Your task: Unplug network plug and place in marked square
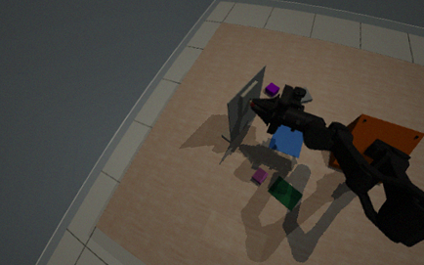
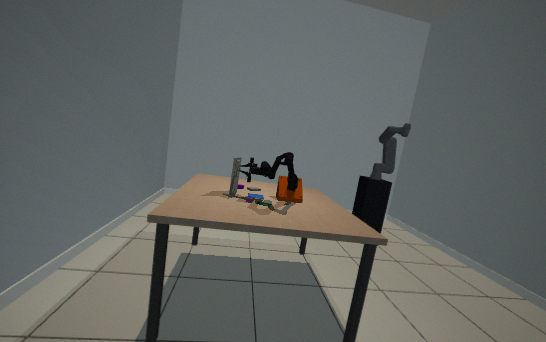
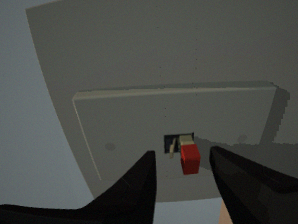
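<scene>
The grey upright panel [image 1: 237,113] [image 2: 234,178] [image 3: 60,45] carries a pale socket plate [image 3: 125,117]. The plug [image 3: 190,160] has a red outer end and a cream part at the dark socket opening [image 3: 167,144]. A thin pale tab [image 3: 172,148] slants out beside the plug, on its left in the wrist view. My gripper [image 1: 255,105] [image 2: 241,168] [image 3: 182,156] is partly open at the panel, with one finger on each side of the plug in the wrist view. Gaps show on both sides. A flat blue square [image 1: 291,141] [image 2: 255,196] lies on the table below the arm.
An orange block [image 1: 389,131] [image 2: 290,189] stands by the arm's base. A purple cube [image 1: 272,89] [image 2: 240,186] and a grey flat piece [image 1: 307,95] [image 2: 254,189] lie beyond the gripper. A pink cube [image 1: 259,176] and a green block [image 1: 285,194] lie on the nearer side.
</scene>
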You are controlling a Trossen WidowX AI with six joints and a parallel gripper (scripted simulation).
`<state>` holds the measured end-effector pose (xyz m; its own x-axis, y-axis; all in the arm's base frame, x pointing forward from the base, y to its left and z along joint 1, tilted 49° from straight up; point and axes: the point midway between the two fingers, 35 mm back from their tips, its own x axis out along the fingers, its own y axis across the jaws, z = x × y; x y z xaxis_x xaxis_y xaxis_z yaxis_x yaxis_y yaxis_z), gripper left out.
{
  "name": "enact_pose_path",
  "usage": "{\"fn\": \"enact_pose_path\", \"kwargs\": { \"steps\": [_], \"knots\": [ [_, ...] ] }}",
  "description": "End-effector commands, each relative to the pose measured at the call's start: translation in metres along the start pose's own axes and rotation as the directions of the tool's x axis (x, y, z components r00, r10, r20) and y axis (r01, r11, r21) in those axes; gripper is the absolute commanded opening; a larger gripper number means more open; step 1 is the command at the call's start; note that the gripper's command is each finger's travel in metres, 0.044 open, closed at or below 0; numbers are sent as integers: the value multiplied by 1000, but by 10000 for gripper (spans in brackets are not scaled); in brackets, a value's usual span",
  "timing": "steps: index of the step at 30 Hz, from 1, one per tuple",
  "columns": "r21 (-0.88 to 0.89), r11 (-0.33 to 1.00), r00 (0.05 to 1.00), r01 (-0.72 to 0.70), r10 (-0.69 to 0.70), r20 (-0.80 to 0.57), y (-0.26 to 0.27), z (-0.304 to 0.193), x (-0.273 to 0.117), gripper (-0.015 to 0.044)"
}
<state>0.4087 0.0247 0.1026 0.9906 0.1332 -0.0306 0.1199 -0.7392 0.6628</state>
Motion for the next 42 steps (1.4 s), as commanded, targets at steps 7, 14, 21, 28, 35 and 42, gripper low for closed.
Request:
{"fn": "enact_pose_path", "kwargs": {
  "steps": [7, 14, 21, 28, 35, 42],
  "knots": [
    [3, 1000, 1000, 5, -5, 0, -1, 2, 4, 51],
    [3, 1000, 1000, 5, -5, 0, -1, 2, 4, 4],
    [3, 1000, 1000, 5, -5, 0, -1, 1, 1, 0],
    [3, 1000, 1000, 5, -5, 1, -1, 0, -3, 0],
    [3, 1000, 1000, 5, -5, 1, -2, -1, -7, 0],
    [3, 1000, 1000, 6, -6, 1, -2, -2, -11, 0]
  ]
}}
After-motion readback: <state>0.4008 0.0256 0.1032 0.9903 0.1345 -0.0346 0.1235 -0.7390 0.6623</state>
